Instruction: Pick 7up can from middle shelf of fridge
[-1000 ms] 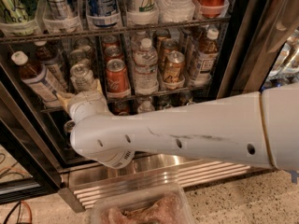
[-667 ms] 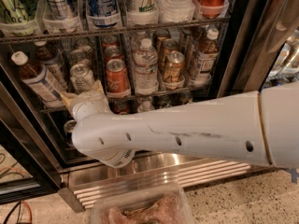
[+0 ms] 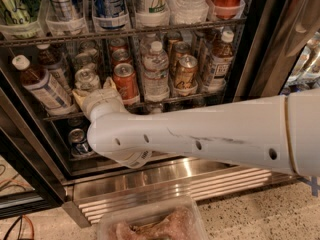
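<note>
Gripper [image 3: 94,90] sits at the front edge of the middle shelf [image 3: 170,102] inside the fridge [image 3: 257,39], on the end of the white arm [image 3: 210,134] that reaches in from the right. Its two tan fingers [image 3: 80,95] are spread. The 7up can [image 3: 87,78] stands just beyond and slightly above them, with its base seemingly in the gap between; I cannot tell whether either finger touches it. The can is upright, long axis vertical, silver top and pull tab facing up. Judging from that, what remains is a short push straight in, then a squeeze across the can's width.

Just right of the gripper stands a red-orange can [image 3: 125,81], near enough that the right finger could nudge it. Further right are a water bottle [image 3: 156,69] and a gold-brown can [image 3: 186,70]. Left of the gripper leans a brown tea bottle [image 3: 42,86] with a white cap. No brand name can be read on the 7up can, and the writing on the tea bottle's white label cannot be made out.
</note>
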Controlling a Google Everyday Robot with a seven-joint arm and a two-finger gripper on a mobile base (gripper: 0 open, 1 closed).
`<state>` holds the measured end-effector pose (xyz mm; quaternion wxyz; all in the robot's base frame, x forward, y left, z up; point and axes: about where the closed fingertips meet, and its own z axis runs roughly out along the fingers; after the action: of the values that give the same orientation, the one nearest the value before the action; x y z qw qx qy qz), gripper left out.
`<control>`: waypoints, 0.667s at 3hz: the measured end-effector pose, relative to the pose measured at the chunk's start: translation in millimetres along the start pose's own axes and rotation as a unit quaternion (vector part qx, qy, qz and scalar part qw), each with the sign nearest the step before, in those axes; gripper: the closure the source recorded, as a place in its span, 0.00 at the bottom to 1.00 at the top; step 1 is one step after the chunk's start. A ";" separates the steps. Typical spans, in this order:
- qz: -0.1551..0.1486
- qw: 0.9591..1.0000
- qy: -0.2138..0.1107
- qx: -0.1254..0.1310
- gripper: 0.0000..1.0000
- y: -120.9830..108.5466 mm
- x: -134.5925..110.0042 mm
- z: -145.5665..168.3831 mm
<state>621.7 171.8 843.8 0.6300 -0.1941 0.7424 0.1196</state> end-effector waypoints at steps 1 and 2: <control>-0.006 1.000 -0.009 0.000 0.34 -8.3 -4.6 6.1; -0.006 1.000 -0.015 -0.004 0.34 -9.8 -7.9 12.0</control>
<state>637.7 169.2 850.0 0.6408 -0.1996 0.7313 0.1213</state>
